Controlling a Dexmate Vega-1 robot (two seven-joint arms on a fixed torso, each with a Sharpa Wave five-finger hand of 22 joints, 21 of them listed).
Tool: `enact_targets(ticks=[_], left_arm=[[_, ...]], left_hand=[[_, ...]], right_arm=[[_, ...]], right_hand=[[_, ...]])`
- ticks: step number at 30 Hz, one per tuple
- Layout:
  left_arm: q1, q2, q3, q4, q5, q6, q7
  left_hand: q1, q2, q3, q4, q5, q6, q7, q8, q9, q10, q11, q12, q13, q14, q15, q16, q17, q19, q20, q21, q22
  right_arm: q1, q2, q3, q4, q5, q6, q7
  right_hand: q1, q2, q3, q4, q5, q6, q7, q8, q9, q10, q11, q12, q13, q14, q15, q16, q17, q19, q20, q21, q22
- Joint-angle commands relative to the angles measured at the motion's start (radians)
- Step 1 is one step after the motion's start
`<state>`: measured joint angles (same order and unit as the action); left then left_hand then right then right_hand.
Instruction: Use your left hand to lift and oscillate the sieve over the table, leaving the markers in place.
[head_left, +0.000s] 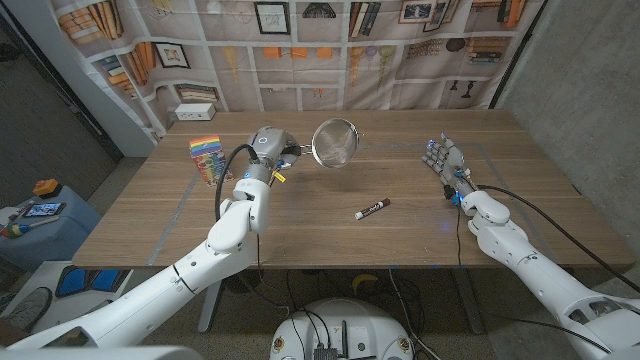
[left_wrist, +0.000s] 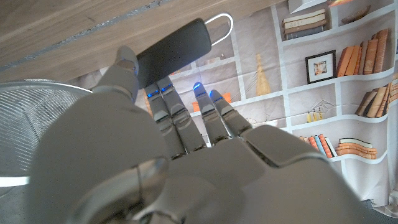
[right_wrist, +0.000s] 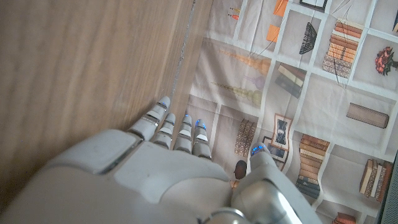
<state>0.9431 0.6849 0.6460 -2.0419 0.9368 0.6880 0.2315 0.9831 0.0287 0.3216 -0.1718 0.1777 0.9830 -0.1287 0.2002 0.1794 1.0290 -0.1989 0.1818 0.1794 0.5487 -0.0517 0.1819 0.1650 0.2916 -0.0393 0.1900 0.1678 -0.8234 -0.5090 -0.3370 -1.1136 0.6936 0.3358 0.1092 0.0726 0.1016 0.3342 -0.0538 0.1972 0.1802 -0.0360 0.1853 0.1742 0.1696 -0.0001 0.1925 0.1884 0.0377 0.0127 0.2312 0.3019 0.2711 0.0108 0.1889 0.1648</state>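
Left wrist view: fingers clamp the sieve's dark handle. The left hand holds the sieve above the table, far middle. One marker lies nearer. The right hand has fingers apart, holding nothing, far right.

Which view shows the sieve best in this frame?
The head view: the whole sieve, round mesh bowl and rim, held tilted above the table by the left hand. The left wrist view catches its dark handle and some mesh. The right wrist view gives bare tabletop.
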Motion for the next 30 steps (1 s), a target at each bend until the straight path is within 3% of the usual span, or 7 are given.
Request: enact_targets(ticks=[1,6,15,30], left_arm=[[-0.005,0.003,0.01,0.023,-0.02,-0.023,0.087],[-0.013,0.009,0.016,0.022,-0.024,-0.018,0.07],[-0.048,0.033,0.06,0.0,0.024,0.04,-0.072],[-0.068,0.034,0.079,-0.018,0.043,0.08,-0.193]], left_hand=[[0.026,0.05,0.004,0.003,0.004,0.179,-0.027,0.003,0.005,0.028,-0.025,0.005,0.005,0.014,-0.161,0.006,0.006,0.007,-0.042,0.002,0.002],[0.026,0.049,0.004,0.003,0.004,0.18,-0.027,0.004,0.005,0.028,-0.025,0.005,0.005,0.016,-0.16,0.006,0.006,0.006,-0.043,0.001,0.002],[0.027,0.046,0.002,0.002,0.003,0.181,-0.028,0.004,0.005,0.029,-0.025,0.005,0.005,0.015,-0.16,0.004,0.005,0.0,-0.043,-0.001,0.002],[0.024,0.045,0.001,0.004,0.003,0.182,-0.032,0.005,0.005,0.032,-0.025,0.006,0.005,0.015,-0.159,0.002,0.005,-0.003,-0.044,-0.001,0.002]], right_arm=[[0.006,0.002,0.002,0.01,0.004,-0.002,0.004],[0.019,0.006,-0.001,0.026,0.002,0.001,0.014],[0.021,0.007,-0.003,0.031,0.004,-0.003,0.018],[0.001,0.0,0.001,0.006,0.007,-0.009,0.008]], right_hand=[[-0.006,0.024,0.006,0.0,0.002,0.009,0.002,0.003,0.004,0.01,0.002,0.003,0.002,-0.002,0.006,0.005,0.002,0.0,0.002,0.0,0.003],[-0.006,0.024,0.006,0.0,0.002,0.008,0.002,0.003,0.004,0.01,0.002,0.003,0.002,-0.001,0.005,0.005,0.002,0.001,0.002,0.0,0.003],[-0.006,0.024,0.006,0.0,0.002,0.009,0.004,0.004,0.004,0.01,0.003,0.003,0.002,-0.001,0.006,0.005,0.002,0.0,0.002,0.0,0.003],[-0.006,0.023,0.006,0.0,0.002,0.009,0.003,0.003,0.004,0.01,0.003,0.003,0.002,-0.001,0.007,0.005,0.002,0.0,0.002,0.0,0.003]])
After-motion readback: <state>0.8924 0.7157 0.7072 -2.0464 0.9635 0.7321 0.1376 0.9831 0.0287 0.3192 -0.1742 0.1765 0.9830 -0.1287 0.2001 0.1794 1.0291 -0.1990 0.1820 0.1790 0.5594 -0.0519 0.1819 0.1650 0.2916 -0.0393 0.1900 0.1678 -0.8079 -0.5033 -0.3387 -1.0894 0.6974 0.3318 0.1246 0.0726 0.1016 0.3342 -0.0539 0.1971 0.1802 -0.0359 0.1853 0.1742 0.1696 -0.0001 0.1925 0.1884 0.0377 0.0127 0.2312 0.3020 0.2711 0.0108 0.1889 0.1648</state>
